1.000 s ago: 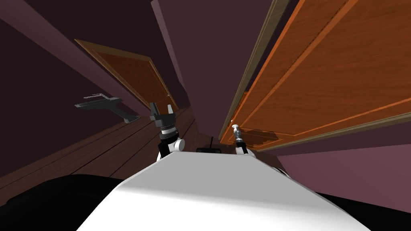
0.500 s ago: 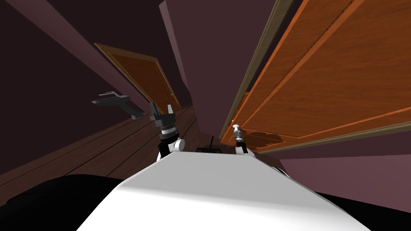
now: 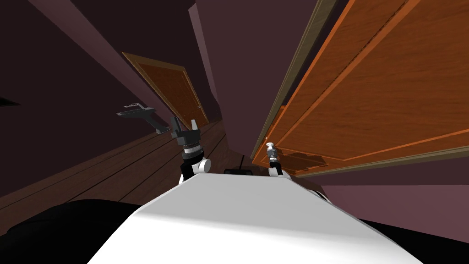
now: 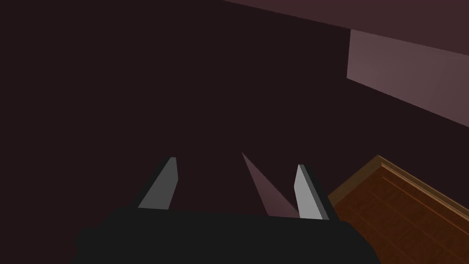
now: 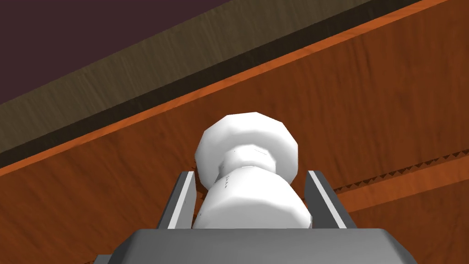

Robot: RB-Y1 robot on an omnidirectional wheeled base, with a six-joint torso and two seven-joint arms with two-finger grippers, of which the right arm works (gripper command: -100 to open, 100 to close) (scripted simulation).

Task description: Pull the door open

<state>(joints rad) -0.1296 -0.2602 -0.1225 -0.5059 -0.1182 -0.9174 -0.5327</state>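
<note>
The right gripper [image 5: 251, 175] has its two fingers closed against the sides of the white door knob [image 5: 247, 146], which fills the gap between them in the lower middle of the right wrist view. The knob sits on the orange-brown wooden door [image 3: 375, 91], which takes up the upper right of the head view. There the knob shows small, just right of centre. A dull brown door frame [image 3: 300, 68] runs along the door's left edge, and in the right wrist view a dark strip lies between the two. The left gripper [image 3: 184, 123] stands left of centre above the dark plank floor [image 3: 114, 169], its fingers spread wide with nothing between them. A second brown door [image 3: 171, 91] shows further back, upper left of centre.
</note>
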